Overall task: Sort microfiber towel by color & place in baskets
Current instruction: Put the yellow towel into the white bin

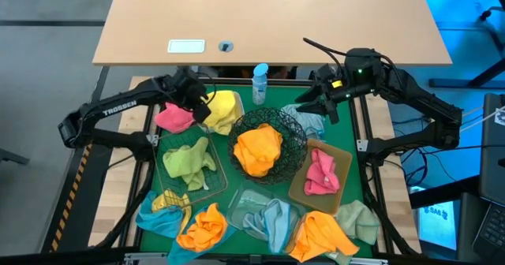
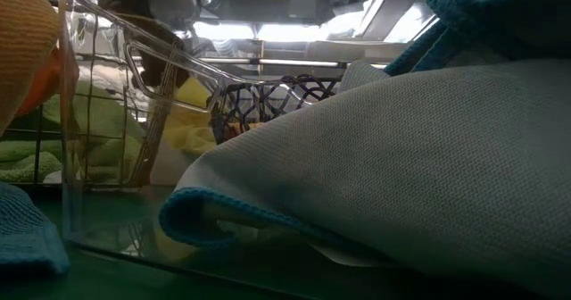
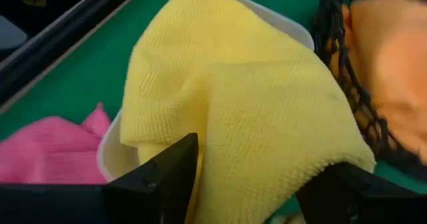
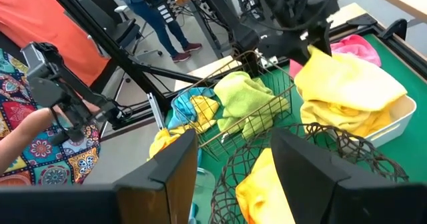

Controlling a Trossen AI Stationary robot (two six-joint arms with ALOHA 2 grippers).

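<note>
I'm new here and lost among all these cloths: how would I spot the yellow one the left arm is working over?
Find the round black wire bowl holding orange cloth at the mat's middle. Just beside it toward the left arm sits a small white tub, with the yellow towel heaped over it. A pink cloth lies beside it; no other yellow towel is as big.

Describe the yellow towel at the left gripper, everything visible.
The yellow towel is a soft, fuzzy microfiber cloth, crumpled in a heap that fills the small white tub and spills over its rim. It sits beside the black wire bowl, with a pink towel next to the tub. The left gripper is open, its fingers on either side of the folds.
</note>
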